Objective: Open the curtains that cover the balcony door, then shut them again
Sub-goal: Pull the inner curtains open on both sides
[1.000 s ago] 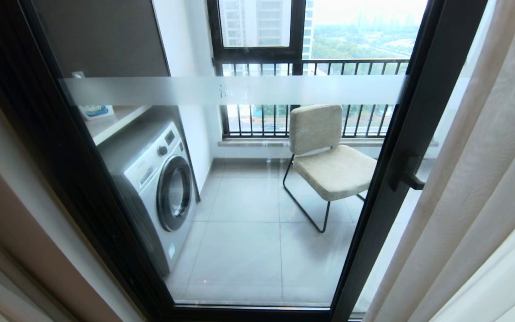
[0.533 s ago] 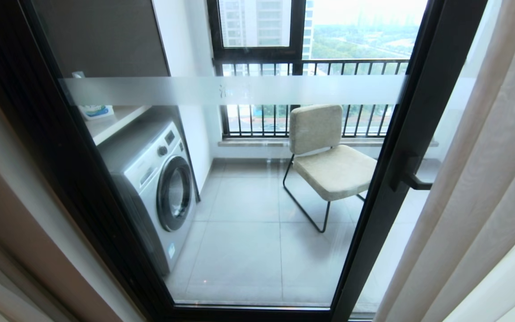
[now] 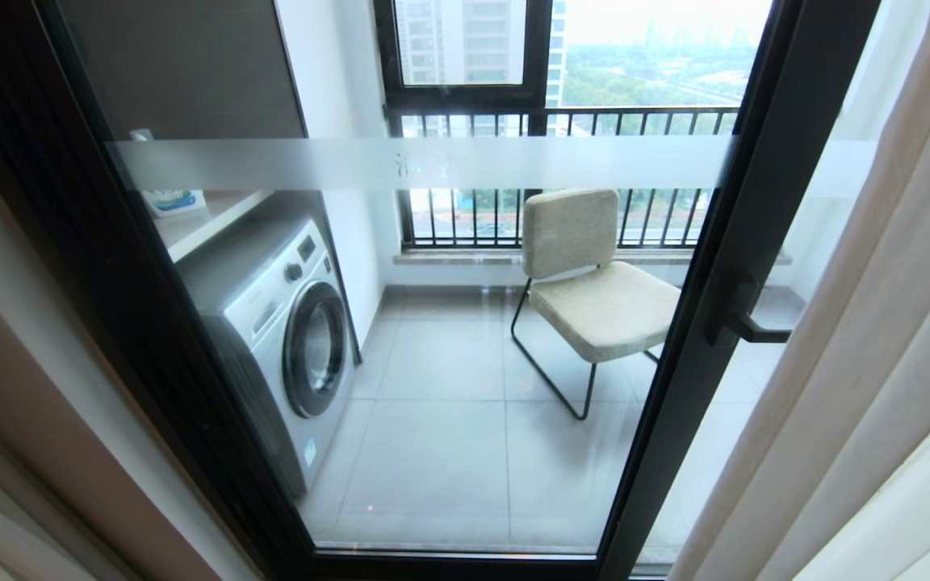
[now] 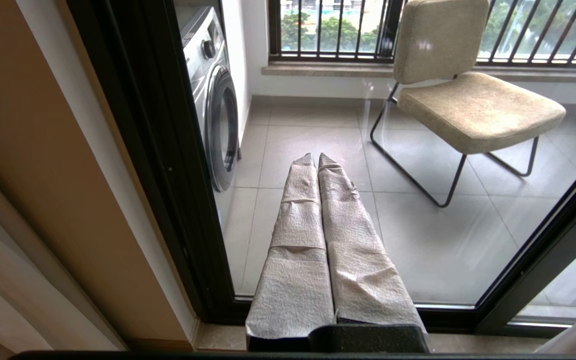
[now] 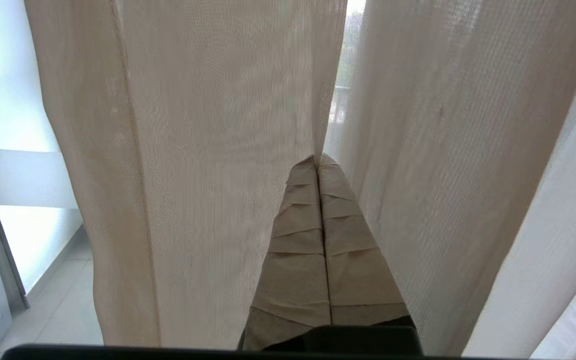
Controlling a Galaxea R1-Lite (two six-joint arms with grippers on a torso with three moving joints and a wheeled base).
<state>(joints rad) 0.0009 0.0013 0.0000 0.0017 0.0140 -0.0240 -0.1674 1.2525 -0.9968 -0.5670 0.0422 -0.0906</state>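
Curtains (image 3: 877,339) bunched at right of balcony door (image 3: 449,323), glass mostly uncovered. Right gripper (image 5: 318,159) fingers clenched, fold pinched at tip to pull fabric sideways. Left gripper (image 4: 315,156) clenched, parked facing glass.
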